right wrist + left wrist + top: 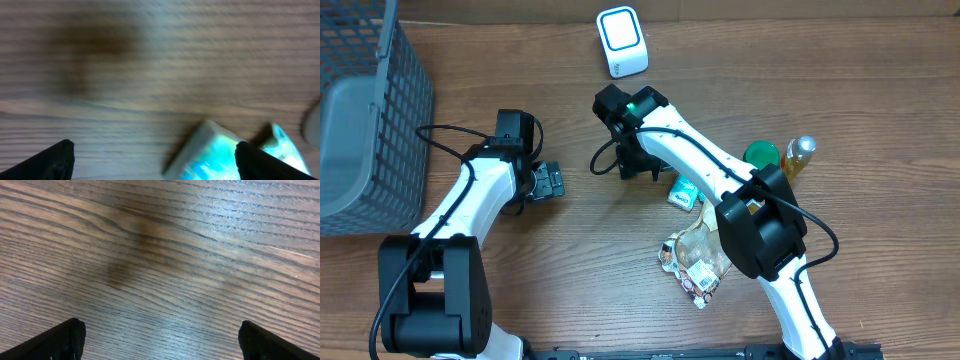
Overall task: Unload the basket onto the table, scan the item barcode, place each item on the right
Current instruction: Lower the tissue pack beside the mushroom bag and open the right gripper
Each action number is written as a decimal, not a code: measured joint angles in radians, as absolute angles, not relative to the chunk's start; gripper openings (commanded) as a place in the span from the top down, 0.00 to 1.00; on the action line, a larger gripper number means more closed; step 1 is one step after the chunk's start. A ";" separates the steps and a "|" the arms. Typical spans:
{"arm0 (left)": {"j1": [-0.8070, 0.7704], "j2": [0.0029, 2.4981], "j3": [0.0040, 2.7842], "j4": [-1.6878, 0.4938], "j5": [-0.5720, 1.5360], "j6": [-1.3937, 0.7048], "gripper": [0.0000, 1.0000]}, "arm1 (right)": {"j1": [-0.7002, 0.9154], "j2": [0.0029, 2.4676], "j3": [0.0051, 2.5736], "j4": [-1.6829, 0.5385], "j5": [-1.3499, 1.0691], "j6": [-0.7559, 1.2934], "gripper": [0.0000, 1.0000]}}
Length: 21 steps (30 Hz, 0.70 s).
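Locate the packet [684, 192] on the table [570, 280], right of centre and about midway between the near and far edges. It is small, teal and white with a glossy wrap. The right wrist view is blurred, so you cannot read any print or barcode on it.

The right gripper [638, 166] hangs just beside the packet on its left, jaws wide apart and holding nothing. In the wrist view the packet lies against the inner side of one finger [260, 160]. The right arm crosses over the packet's far edge in the overhead view.

The scanner [621, 41], white with a blue ring, stands near the far edge. The right gripper sits between it and the packet.

Note the clear snack bag [695, 262] nearer the near edge, and a green lid [760, 154] and a bottle [798, 156] towards the right edge.

The left gripper [548, 181] is wide open over bare wood, well apart from the packet. A grey basket [405, 90] fills the far left corner
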State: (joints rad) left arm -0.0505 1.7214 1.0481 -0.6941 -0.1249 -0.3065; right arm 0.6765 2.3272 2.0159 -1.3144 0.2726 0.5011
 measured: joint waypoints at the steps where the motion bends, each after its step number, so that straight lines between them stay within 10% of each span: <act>1: -0.051 1.721 1.048 -0.694 -0.125 -0.307 0.00 | 0.677 2.327 2.016 -1.296 0.264 0.501 0.00; 21: -0.051 1.721 1.048 -0.694 -0.125 -0.307 0.00 | 0.677 2.327 2.016 -1.213 0.235 0.501 0.00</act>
